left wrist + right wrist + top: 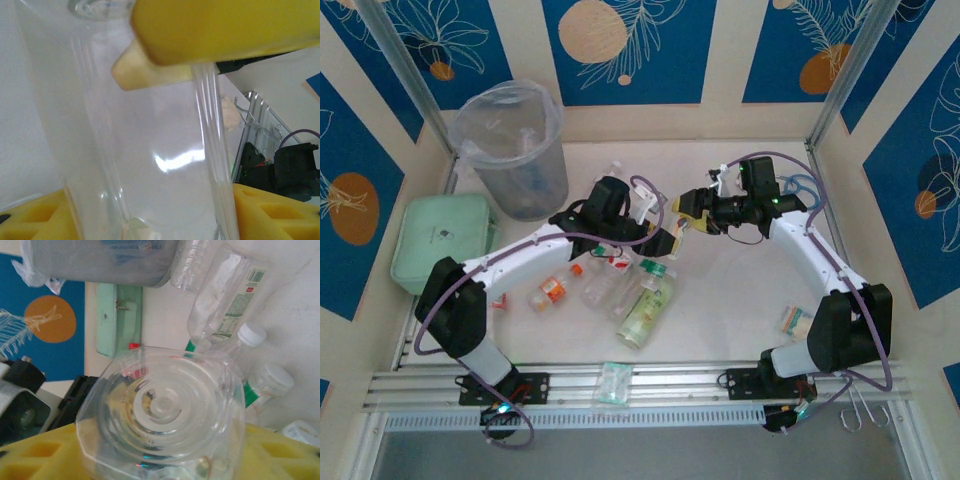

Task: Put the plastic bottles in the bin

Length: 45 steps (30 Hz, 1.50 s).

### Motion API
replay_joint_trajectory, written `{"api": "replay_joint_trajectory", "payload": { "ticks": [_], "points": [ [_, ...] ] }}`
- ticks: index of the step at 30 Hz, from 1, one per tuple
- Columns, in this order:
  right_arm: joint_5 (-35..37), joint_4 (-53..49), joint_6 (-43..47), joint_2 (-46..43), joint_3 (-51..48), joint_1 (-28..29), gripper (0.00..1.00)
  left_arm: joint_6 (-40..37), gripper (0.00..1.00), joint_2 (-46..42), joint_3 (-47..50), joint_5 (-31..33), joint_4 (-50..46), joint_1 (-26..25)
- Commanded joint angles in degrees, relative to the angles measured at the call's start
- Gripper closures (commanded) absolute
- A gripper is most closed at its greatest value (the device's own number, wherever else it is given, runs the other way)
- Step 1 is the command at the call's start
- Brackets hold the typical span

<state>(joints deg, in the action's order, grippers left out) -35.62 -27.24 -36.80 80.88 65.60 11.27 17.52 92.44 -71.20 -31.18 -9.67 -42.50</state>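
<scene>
Over the table (740, 300), the left gripper (663, 241) clasps a clear bottle (150, 150); whether the right gripper (691, 223) does is unclear.

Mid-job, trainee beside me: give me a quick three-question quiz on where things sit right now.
1. True or false: the round translucent grey bin stands farther from the arm bases than the mint-green square lidded box.
2. The large pale green plastic bottle lies: A) inside the bin; B) on the white table between the two arms; C) on top of the box.
3. In the right wrist view, which part of the clear plastic bottle between the yellow fingers of the right gripper faces the camera?
Key: 1 true; 2 B; 3 its base.
</scene>
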Motion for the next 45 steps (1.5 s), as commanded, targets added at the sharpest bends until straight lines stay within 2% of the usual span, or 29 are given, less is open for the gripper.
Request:
{"api": "replay_joint_trajectory", "payload": {
  "ticks": [1,2,4,9,13,18,21,25,27,30,33,35,38,42,45],
  "points": [
    [-2.5,-3.6,1.0,-1.9,0.4,-2.4,0.16,-3.4,0.43,-0.3,-4.3,2.7,-1.7,-0.1],
    [-2.6,-4.1,1.1,-2.9,-0.1,-3.8,0.1,-4.2,0.44,-0.3,-5.5,3.3,-2.6,0.1],
    [-2.6,-6.0,1.8,-4.8,-0.6,-6.6,0.05,-5.8,0.45,-0.3,-7.9,4.7,-4.6,0.7],
    [-1.4,-10.8,4.5,-9.0,-1.8,-11.5,0.03,-10.2,0.48,-0.1,-16.0,8.0,-10.8,4.3],
    [-0.3,-12.1,5.4,-10.5,-3.7,-12.7,0.03,-16.1,0.48,0.2,-26.1,12.8,-18.1,10.3],
    [0.2,-12.6,5.7,-10.4,-4.9,-13.2,0.03,-16.8,0.54,1.8,-36.5,15.4,-22.2,20.4],
    [0.3,-13.4,6.3,-10.3,-4.6,-13.4,0.03,-18.0,0.56,3.7,-42.3,20.1,-24.3,25.4],
    [1.3,-15.8,7.7,-10.5,-4.3,-13.7,0.04,-20.5,0.57,7.7,-50.5,27.6,-27.2,31.1],
    [1.4,-16.8,8.2,-10.7,-4.5,-14.0,0.04,-21.2,0.62,10.7,-55.0,29.8,-28.8,33.6],
    [1.6,-17.3,8.4,-11.4,-5.3,-14.2,0.04,-23.5,0.64,17.2,-64.2,32.5,-33.2,36.8],
    [2.2,-18.0,8.6,-12.5,-5.9,-14.3,0.04,-25.7,0.64,25.3,-75.0,32.9,-39.9,39.6],
    [2.8,-17.5,8.3,-13.4,-7.2,-14.3,0.04,-27.3,0.64,29.0,-79.2,30.7,-42.9,41.2],
    [2.8,-16.0,7.2,-13.8,-9.2,-14.3,0.04,-27.4,0.66,31.4,-79.3,28.1,-43.3,43.1],
    [3.0,-16.3,7.3,-13.2,-9.3,-13.9,0.05,-28.2,0.66,34.6,-79.4,27.8,-44.4,44.1],
    [4.1,-16.9,7.8,-13.2,-9.0,-13.7,0.05,-28.9,0.63,36.7,-79.1,26.1,-46.2,44.1]
  ]
}}
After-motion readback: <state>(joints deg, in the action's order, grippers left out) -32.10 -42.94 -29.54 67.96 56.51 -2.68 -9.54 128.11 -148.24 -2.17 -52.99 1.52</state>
